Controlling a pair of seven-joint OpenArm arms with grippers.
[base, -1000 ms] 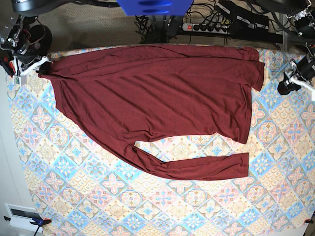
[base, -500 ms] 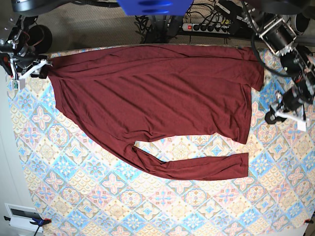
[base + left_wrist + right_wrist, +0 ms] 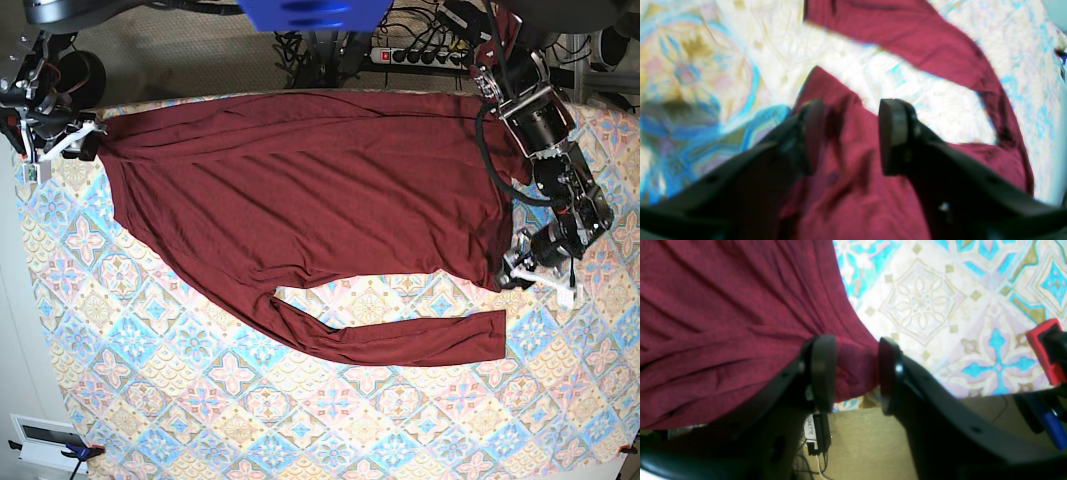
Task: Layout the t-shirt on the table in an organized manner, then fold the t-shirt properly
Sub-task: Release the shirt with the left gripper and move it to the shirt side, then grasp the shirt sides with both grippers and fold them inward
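Observation:
The dark maroon t-shirt [image 3: 320,190] lies spread across the far half of the patterned table [image 3: 200,400], with one long sleeve [image 3: 400,345] stretched out below the body. My left gripper [image 3: 518,272] hangs over the body's lower right hem corner. In the left wrist view that gripper [image 3: 851,136] is open, with the cloth [image 3: 840,186] lying under and between its fingers. My right gripper [image 3: 85,140] sits at the shirt's far left corner by the table's back edge. In the right wrist view it [image 3: 856,371] is open, a bunched corner of cloth [image 3: 857,363] resting between its pads.
A power strip [image 3: 420,55] and cables lie on the floor behind the table. A blue part [image 3: 310,12] hangs at top centre. A red clamp [image 3: 1045,350] grips the table edge beside my right gripper. A white box [image 3: 45,440] sits at the lower left.
My left arm swung down from the table's right edge to the shirt's lower right hem corner, and its jaws widened. My right gripper's jaws opened at the far left corner and barely shifted.

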